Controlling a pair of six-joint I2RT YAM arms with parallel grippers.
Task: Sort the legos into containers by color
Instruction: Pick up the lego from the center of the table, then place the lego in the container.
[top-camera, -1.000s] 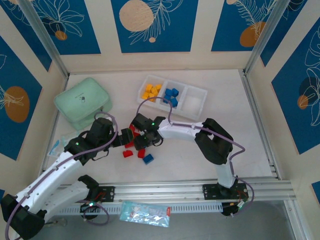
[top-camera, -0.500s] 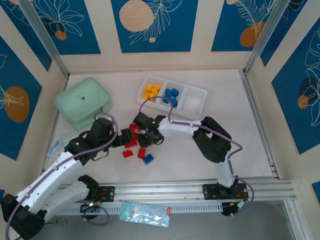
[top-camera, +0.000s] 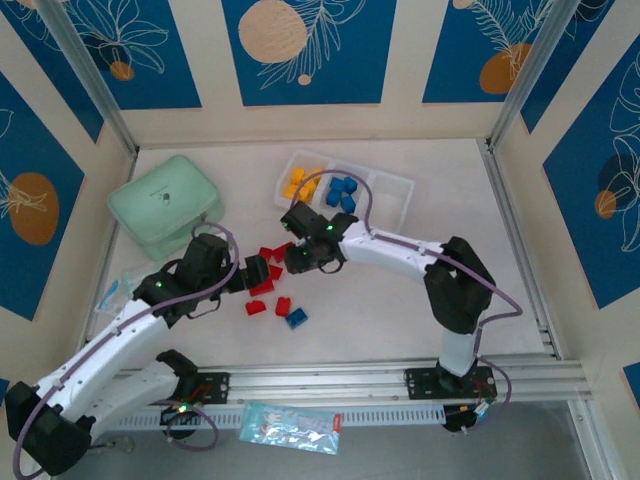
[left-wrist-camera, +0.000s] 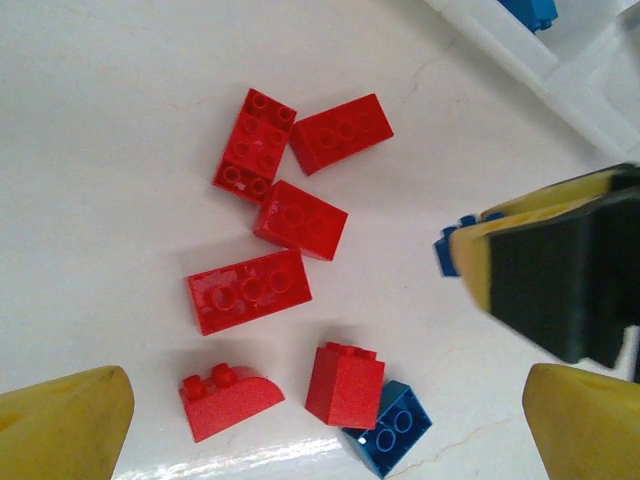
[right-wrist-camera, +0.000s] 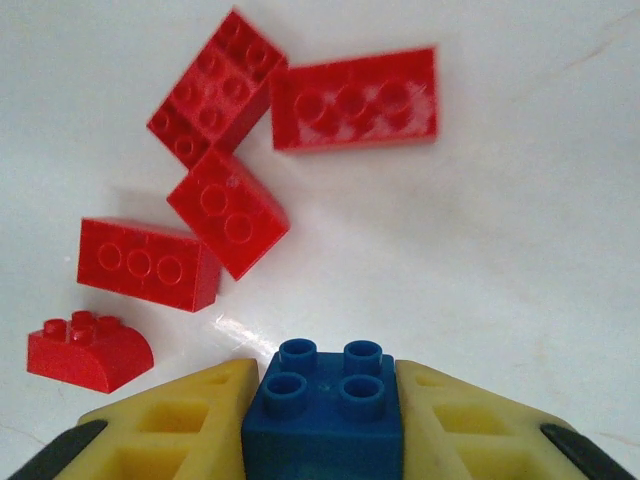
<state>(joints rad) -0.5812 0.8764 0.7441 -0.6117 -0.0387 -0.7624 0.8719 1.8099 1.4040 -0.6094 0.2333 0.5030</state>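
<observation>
Tray (top-camera: 395, 197) held yellow bricks (top-camera: 300, 181) and blue bricks (top-camera: 342, 190); red bricks (left-wrist-camera: 249, 290) lay loose. Right gripper (right-wrist-camera: 322, 440) clamped one blue brick (right-wrist-camera: 322, 395); left gripper (left-wrist-camera: 322, 420) stood open

Top camera high, looking down, both wrist cameras close — sharing red legos (left-wrist-camera: 300, 217)

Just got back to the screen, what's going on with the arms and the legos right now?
The right gripper is shut on a blue lego beside the red legos on the table. The left gripper hangs open over that red pile, holding nothing. A loose blue lego lies nearby. In the tray, yellow legos sit in the left compartment and blue legos in the middle; the right one has no bricks.
</observation>
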